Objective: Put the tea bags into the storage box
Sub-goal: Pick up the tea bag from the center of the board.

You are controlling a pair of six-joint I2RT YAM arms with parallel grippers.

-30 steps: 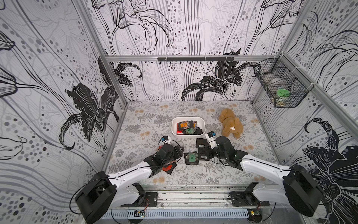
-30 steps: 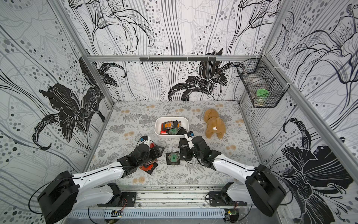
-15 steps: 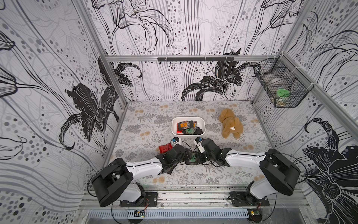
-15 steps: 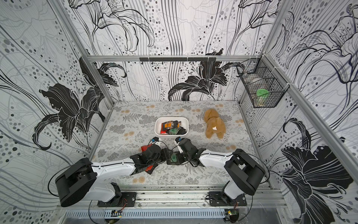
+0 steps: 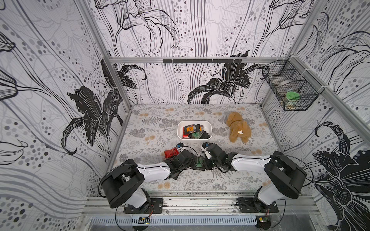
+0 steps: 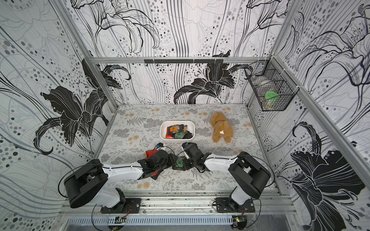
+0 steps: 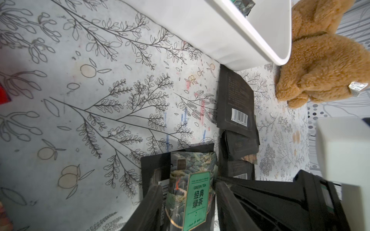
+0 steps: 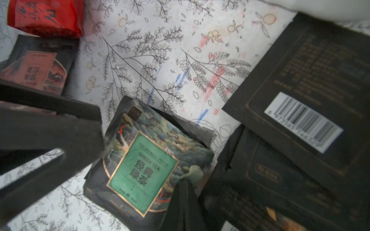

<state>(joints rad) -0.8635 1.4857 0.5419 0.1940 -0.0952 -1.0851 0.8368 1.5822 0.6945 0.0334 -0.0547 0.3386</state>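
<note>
A green-labelled tea bag (image 5: 199, 163) (image 8: 144, 170) lies on a black one at the table's near middle, its edge lifted. My left gripper (image 7: 189, 184) (image 5: 193, 161) has a finger against each side of it. My right gripper (image 8: 187, 180) (image 5: 206, 163) is shut, pinching its other edge. The white storage box (image 5: 210, 128) (image 7: 230, 36) sits just behind, holding several tea bags (image 5: 193, 131). Loose on the table are a red tea bag (image 5: 171, 153) (image 8: 46, 18), an orange-labelled one (image 8: 36, 70) and black barcode ones (image 7: 235, 106) (image 8: 300, 90).
A tan plush toy (image 5: 238, 128) (image 7: 324, 60) lies right of the box. A black wire basket (image 5: 290, 90) hangs on the right wall. Both arms lie low across the front of the table, their wrists nearly touching.
Both arms have stretched inward and down onto the green tea bag. The right gripper has shut on its edge, and the left gripper's fingers have narrowed around it.
</note>
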